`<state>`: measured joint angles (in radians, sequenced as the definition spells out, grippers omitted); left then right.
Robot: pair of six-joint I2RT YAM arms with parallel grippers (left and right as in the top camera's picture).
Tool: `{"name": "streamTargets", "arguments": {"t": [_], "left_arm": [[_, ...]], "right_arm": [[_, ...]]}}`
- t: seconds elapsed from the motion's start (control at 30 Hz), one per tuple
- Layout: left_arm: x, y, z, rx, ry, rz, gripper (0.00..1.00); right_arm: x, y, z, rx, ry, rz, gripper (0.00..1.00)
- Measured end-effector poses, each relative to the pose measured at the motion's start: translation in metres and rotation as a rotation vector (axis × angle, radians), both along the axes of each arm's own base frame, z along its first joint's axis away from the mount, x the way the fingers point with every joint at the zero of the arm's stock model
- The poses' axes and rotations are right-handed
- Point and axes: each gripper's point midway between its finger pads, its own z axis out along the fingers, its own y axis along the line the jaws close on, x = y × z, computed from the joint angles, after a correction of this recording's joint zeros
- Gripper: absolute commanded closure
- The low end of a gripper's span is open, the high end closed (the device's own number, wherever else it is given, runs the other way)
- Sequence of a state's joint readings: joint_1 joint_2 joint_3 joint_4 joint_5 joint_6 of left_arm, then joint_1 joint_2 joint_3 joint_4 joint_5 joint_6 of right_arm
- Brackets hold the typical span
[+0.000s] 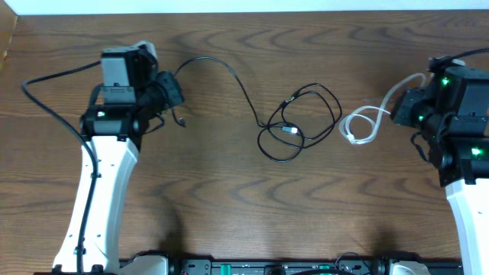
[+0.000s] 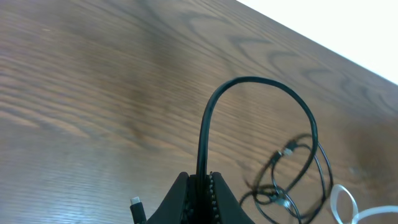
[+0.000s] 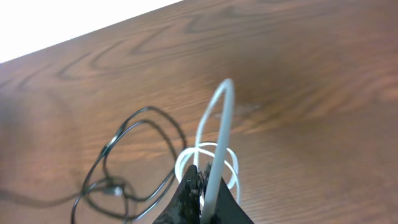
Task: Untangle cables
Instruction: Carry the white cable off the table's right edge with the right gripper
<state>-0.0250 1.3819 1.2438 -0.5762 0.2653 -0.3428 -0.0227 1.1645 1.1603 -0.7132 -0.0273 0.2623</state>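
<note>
Cables [image 1: 299,141] lay near the middle of the table [image 1: 229,214]. We kept the black cable [image 1: 229,72] clamped in our left gripper [image 1: 176,82] and the white cable [image 1: 365,126] clamped in our right gripper [image 1: 399,108], probably to separate them.

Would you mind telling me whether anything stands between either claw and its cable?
Nothing visible does: the left claw is shut on the black cable, the right claw on the white cable.
</note>
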Motion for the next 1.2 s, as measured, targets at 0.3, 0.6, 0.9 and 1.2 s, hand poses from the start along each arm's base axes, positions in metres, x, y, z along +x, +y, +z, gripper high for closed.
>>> {"name": "streamTargets", "arguments": {"t": [0.3, 0.6, 0.9, 1.2], "left_arm": [[-0.007, -0.027, -0.002, 0.001, 0.015, -0.072, 0.92], [-0.019, -0.057, -0.008, 0.04, 0.032, -0.186, 0.92], [-0.027, -0.083, -0.009, 0.094, 0.022, -0.25, 0.92], [-0.036, -0.081, -0.026, 0.115, 0.069, -0.252, 0.93]], "right_arm": [[-0.002, 0.015, -0.002, -0.013, 0.007, 0.095, 0.99], [0.0, 0.015, 0.0, -0.035, -0.003, 0.109, 0.99], [0.002, -0.019, 0.004, -0.122, -0.016, -0.015, 0.99], [-0.009, -0.095, 0.049, -0.214, -0.056, -0.273, 0.99]]}}
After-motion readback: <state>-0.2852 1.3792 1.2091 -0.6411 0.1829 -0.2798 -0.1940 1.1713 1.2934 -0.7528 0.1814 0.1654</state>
